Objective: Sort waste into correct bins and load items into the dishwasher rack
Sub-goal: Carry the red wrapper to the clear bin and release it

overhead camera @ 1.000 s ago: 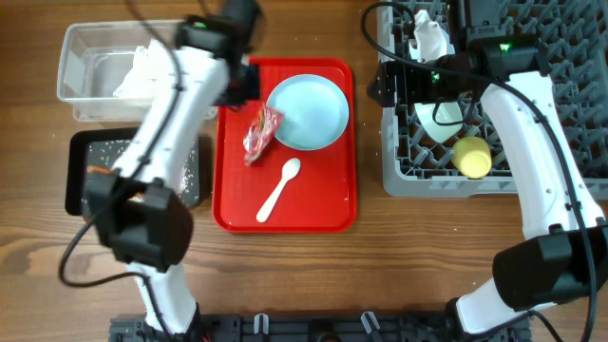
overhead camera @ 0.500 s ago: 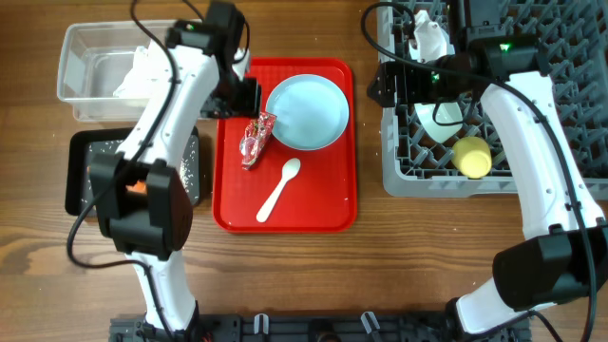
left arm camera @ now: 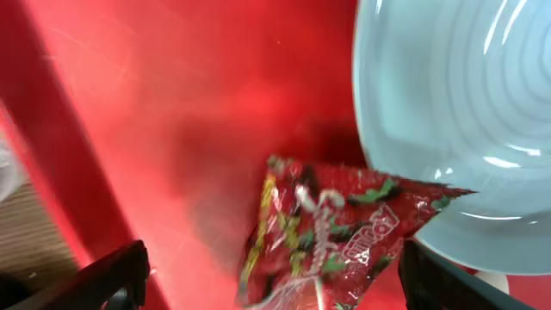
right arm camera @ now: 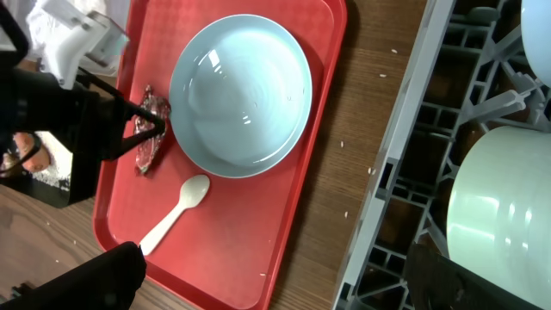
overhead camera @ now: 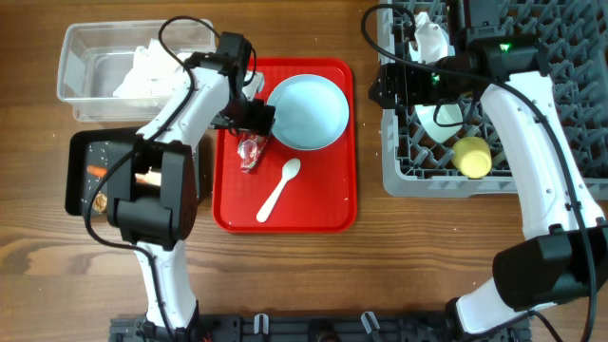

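1. The wrapper (left arm camera: 336,232) is seen as thin, crinkled foil, red with white and green print, glossy and creased into a rough triangle.
2. It lies on the smooth red plastic tray (overhead camera: 328,204), with one corner against the rim of the round pale-blue plate (overhead camera: 309,112), whose face is ringed with shallow grooves.
3. The left tool (left arm camera: 275,293) is spread wide, its dark fingers set either side of the wrapper; nothing is gripped.
4. The right tool (right arm camera: 284,284) is likewise spread wide and empty, at the edge of the grey pegged rack (overhead camera: 570,114) nearest the tray.
5. A white plastic spoon (overhead camera: 278,190) lies on the tray beside the wrapper.
6. A crumpled white napkin (overhead camera: 142,71) sits in the clear tub (overhead camera: 81,43); an orange carrot (overhead camera: 96,171) lies in the black tray (overhead camera: 76,152).
7. A yellow cup (overhead camera: 472,157) rests in the rack, and everything is carried by a wood-grained bench (overhead camera: 380,266).
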You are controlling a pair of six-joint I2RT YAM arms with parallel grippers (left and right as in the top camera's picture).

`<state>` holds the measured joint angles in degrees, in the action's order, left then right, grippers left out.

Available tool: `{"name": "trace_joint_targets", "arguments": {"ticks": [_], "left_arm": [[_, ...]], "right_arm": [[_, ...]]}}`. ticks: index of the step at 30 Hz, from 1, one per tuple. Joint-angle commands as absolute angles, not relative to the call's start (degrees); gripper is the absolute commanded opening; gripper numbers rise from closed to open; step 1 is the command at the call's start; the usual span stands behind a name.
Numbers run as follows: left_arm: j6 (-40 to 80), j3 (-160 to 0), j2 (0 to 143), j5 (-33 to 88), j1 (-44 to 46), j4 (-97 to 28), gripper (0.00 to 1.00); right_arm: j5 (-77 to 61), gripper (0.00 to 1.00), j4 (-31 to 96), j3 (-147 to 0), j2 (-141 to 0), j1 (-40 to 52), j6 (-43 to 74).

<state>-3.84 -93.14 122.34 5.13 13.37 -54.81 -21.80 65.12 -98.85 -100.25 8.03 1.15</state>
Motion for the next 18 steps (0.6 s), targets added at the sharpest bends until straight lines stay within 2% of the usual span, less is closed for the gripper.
{"name": "trace_joint_targets", "arguments": {"ticks": [1, 5, 6, 7, 8, 9, 10, 12, 16, 18], "left_arm": [[-6.3, -92.8, 125.7, 8.5, 15.3, -56.2, 0.86], [-6.3, -92.1, 126.4, 8.5, 17.3, -57.6, 0.73], [-6.2, -91.2, 126.4, 8.5, 17.6, -57.4, 0.65], [-6.2, -90.1, 126.4, 8.5, 17.8, -56.8, 0.5], [-6.1, -88.5, 126.4, 8.5, 17.8, -55.8, 0.26], [-5.6, -87.5, 126.4, 8.5, 17.8, -55.1, 0.11], [-3.1, -87.1, 126.4, 8.5, 17.8, -54.8, 0.04], [3.1, -88.4, 125.6, 8.6, 17.7, -55.3, 0.04], [3.7, -101.1, 118.6, 9.4, 17.7, -62.2, 0.04], [3.7, -106.7, 114.5, 8.6, 17.0, -61.3, 0.04]], "right_arm": [[-21.1, 1.0, 65.3, -99.7, -98.7, 7.7, 0.0], [-21.1, 1.0, 65.3, -99.7, -98.7, 7.7, 0.0], [-21.1, 1.0, 65.4, -99.7, -98.7, 7.7, 0.0], [-21.1, 1.0, 65.4, -99.7, -98.7, 7.7, 0.0], [-21.1, 1.0, 65.4, -99.7, -98.7, 7.7, 0.0], [-21.1, 1.0, 65.4, -99.7, -98.7, 7.7, 0.0], [-21.1, 1.0, 65.4, -99.7, -98.7, 7.7, 0.0], [-21.1, 1.0, 65.4, -99.7, -98.7, 7.7, 0.0], [-21.1, 1.0, 65.4, -99.7, -98.7, 7.7, 0.0], [-21.1, 1.0, 65.1, -99.7, -98.7, 7.7, 0.1]]}}
